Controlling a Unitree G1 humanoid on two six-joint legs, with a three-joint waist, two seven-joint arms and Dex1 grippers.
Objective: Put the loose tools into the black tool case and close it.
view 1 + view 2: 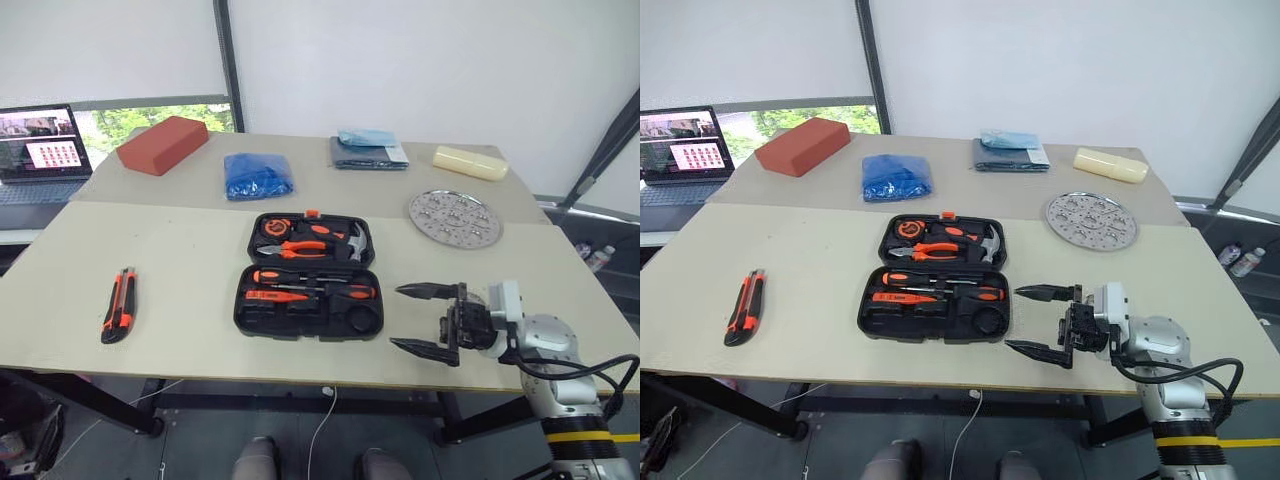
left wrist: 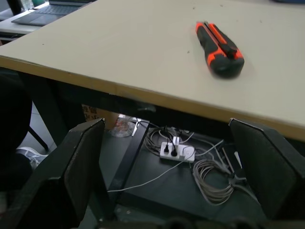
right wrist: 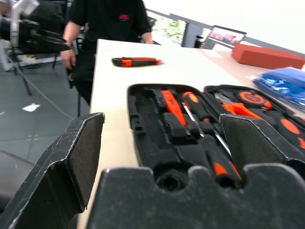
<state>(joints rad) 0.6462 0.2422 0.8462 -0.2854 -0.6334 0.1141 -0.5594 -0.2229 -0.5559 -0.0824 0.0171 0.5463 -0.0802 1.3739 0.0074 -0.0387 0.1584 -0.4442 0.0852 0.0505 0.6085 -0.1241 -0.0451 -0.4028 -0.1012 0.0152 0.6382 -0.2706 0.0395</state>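
While I look down over the beige table [image 1: 180,330] from the head camera, my right gripper [image 1: 424,320] hovers nearest me above the front edge, pointing toward my left, its two black fingers spread wide with nothing between them; my left gripper [image 2: 167,167], seen from its own wrist camera, is also spread wide and empty, sitting off the table's front edge and about level with its top; just beyond that edge lies the orange-black utility knife [image 1: 118,305], alone on the bare surface toward my left, well apart from the case; the black tool case [image 1: 309,274] lies open and flat near the middle of the table, just to the left of my right gripper; its near half holds two orange-and-black-handled screwdrivers [image 1: 312,283] and a slim orange tester screwdriver [image 1: 277,296] lying crosswise in the recesses; its far half holds orange-handled pliers [image 1: 297,248] and a steel-headed hammer [image 1: 355,243]; farther back on my right rests a round perforated metal tray [image 1: 454,217]; along the far edge sit a red block [image 1: 162,144], a blue bundle [image 1: 257,175], folded blue cloth [image 1: 368,150] and a pale yellow block [image 1: 470,162]; a laptop [image 1: 42,152] stands at far left; from the right wrist camera, a person in black [image 3: 107,26] stands past the table's end.
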